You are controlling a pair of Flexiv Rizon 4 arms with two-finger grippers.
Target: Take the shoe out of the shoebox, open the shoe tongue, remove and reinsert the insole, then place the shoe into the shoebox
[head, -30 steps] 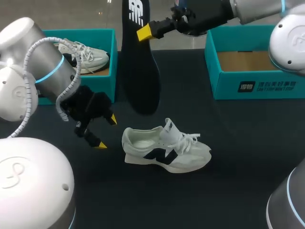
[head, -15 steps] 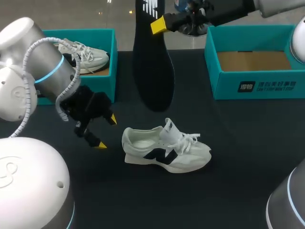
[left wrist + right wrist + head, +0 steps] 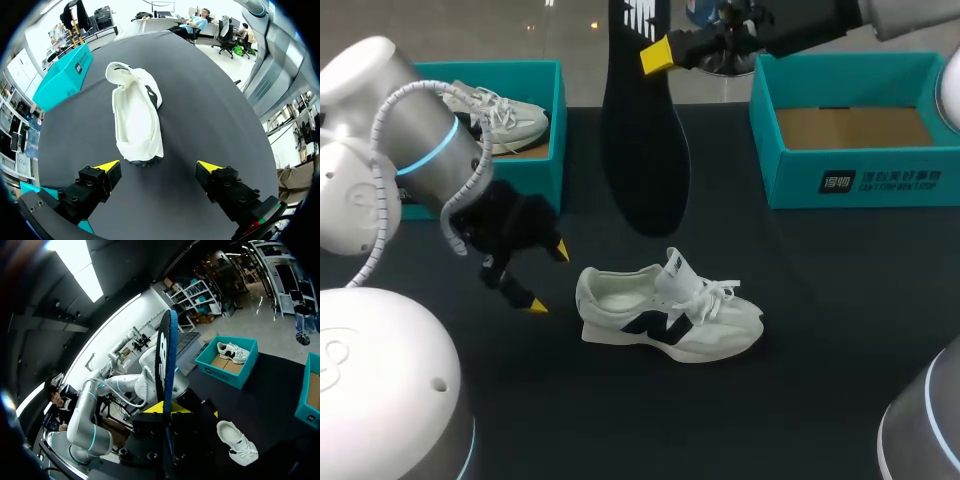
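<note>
A white shoe with a dark logo lies on its sole mid-table, tongue raised and its inside pale and bare. High above the table's far side, my right gripper is shut on a dark insole, which hangs down face-on above and behind the shoe. From the right wrist, the insole stands up between the right gripper, with the shoe far below. My left gripper is open, just left of the shoe's heel. From the left wrist, the shoe lies ahead of the left gripper, heel nearest.
A teal shoebox at the back left holds a second white shoe. Another teal shoebox at the back right shows only its cardboard floor. Dark tabletop spreads around the shoe.
My right arm has carried the insole to the right and slightly up, then nearly stopped. The left gripper has shifted only a little; the shoe has not moved.
</note>
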